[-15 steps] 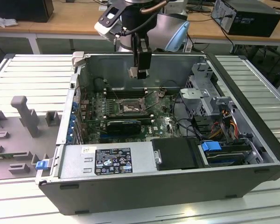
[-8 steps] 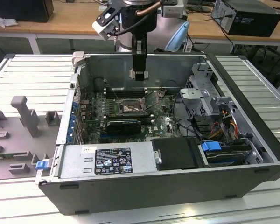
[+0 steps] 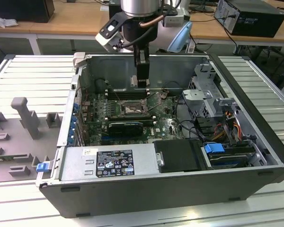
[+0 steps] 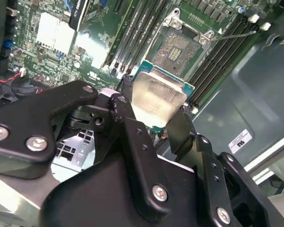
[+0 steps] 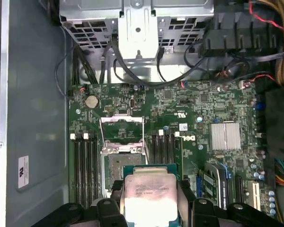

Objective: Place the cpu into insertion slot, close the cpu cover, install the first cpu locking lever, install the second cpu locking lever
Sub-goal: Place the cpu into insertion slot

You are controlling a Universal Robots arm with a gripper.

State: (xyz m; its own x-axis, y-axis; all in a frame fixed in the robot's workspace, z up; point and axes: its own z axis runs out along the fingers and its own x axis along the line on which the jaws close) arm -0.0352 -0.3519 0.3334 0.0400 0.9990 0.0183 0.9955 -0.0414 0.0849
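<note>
My gripper hangs inside the open computer case, above the motherboard's far edge, shut on the cpu. In both wrist views the cpu shows as a silver-topped square chip with a green rim, pinched at two opposite sides by the black fingers. The insertion slot lies uncovered on the board, its brownish contact field exposed, a short way below and ahead of the chip. The cpu cover stands flipped open at the slot's right side. A thin wire lever sticks out beside the socket.
Black memory slots flank the socket on both sides. A silver heat sink, a metal drive cage and loose cables crowd the board's edges. The power supply fills the case's near side. Grey fixtures stand on the exterior view's left.
</note>
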